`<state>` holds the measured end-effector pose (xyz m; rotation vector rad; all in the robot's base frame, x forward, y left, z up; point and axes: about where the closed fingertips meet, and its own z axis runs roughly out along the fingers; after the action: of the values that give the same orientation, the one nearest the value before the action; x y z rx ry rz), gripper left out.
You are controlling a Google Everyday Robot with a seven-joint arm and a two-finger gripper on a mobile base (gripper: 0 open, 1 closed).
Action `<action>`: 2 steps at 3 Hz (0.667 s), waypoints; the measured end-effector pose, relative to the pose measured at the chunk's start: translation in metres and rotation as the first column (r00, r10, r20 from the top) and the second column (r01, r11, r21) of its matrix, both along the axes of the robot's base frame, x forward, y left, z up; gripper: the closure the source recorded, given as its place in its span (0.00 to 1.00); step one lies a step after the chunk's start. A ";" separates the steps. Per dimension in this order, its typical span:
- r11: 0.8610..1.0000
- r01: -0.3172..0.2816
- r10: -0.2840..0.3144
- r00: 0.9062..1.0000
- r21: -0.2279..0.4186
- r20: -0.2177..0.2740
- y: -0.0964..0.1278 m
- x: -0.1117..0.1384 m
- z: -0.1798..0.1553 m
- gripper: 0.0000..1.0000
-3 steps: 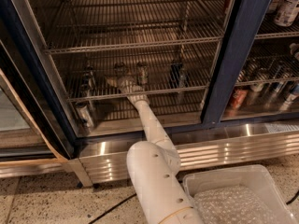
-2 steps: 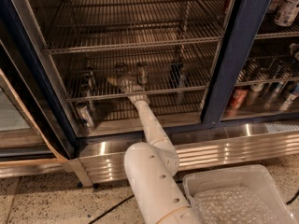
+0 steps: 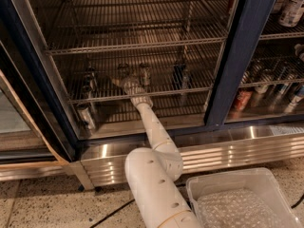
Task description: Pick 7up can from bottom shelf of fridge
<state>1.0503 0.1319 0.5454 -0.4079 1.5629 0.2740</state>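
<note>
I see speckled beige terrazzo floor [image 3: 38, 205], translucent white plastic bin [image 3: 223, 176] at right, dim warm light; gripper [image 3: 127, 82] over bottom shelf [image 3: 190, 90].

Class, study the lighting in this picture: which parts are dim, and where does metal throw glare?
Camera view: the fridge interior is dim, so the gripper, over the bottom shelf among the cans, sits in gloom. In the same view, the steel base throws bright glare streaks, and the white arm outside is evenly lit.
</note>
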 end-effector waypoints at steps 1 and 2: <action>1.000 0.000 0.000 1.000 0.000 0.000 0.000 0.000 0.000 0.43; 1.000 0.000 0.000 1.000 0.000 0.000 0.000 0.000 0.000 0.67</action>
<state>1.0503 0.1320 0.5454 -0.4080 1.5629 0.2741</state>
